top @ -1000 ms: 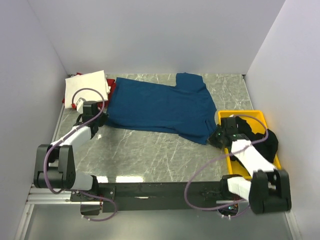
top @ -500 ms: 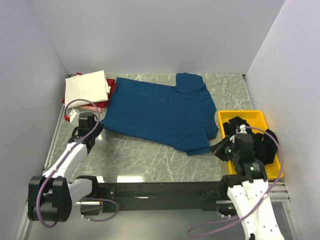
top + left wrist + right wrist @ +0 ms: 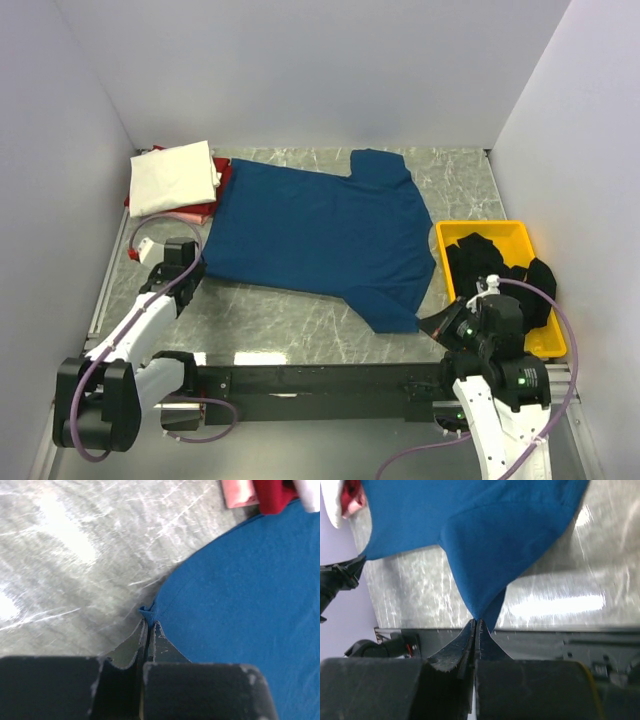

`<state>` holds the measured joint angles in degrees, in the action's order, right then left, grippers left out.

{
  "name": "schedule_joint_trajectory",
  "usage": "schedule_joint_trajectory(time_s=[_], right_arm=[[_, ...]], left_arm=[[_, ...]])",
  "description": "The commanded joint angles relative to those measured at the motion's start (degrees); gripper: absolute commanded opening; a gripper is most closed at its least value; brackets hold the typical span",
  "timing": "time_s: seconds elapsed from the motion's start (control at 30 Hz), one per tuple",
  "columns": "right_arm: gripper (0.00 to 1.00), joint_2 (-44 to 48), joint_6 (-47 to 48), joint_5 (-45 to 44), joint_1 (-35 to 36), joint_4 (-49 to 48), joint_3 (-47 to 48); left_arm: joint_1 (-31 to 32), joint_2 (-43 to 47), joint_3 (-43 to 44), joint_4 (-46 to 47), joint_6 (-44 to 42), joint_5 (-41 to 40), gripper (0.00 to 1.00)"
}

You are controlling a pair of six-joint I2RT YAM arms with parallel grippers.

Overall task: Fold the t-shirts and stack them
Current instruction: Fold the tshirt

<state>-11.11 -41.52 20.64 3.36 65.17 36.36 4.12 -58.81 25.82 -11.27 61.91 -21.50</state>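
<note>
Near edge: the left gripper (image 3: 149, 626) is clenched on a small pinch of hem at the near-left corner of the dark blue cotton t-shirt (image 3: 320, 228). The fabric bunches into a tiny fold right at the fingertips.

The right gripper (image 3: 475, 624) is likewise clamped tight, on the shirt's near-right corner, which is drawn out to a narrow point. From the wrist view we can tell that that point is held well above the grey marbled tabletop (image 3: 290, 305).

Mid-table: we see the rest of the blue shirt lying spread flat, plain side up, one sleeve reaching toward the far edge.

Right side: a yellow plastic tray (image 3: 482, 231) holds a crumpled black t-shirt (image 3: 505, 272), apart from the blue shirt.

Far left corner: a folded cream t-shirt (image 3: 172, 176) sits on a red t-shirt (image 3: 222, 172), whose edge touches the blue shirt.
</note>
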Motion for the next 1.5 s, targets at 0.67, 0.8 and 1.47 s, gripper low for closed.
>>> schedule_joint_trajectory(time_s=[0.67,0.8,1.47], right_arm=[[0.0,-11.9,3.64,1.07,-0.02,-8.54,3.2],[0.0,-22.07,2.23,-3.21,0.07,-16.73,4.68],[0.0,-61.3,4.07,-10.88,-0.89,-33.26,22.16]], left_arm=[[6.69,-2.52,8.08,-5.6,1.37,-9.0,0.01],[8.36,-14.64,15.74,-8.24,1.2,-10.24,0.01],[8.27,-34.36,32.89,-9.65,0.85,-9.0,0.01]])
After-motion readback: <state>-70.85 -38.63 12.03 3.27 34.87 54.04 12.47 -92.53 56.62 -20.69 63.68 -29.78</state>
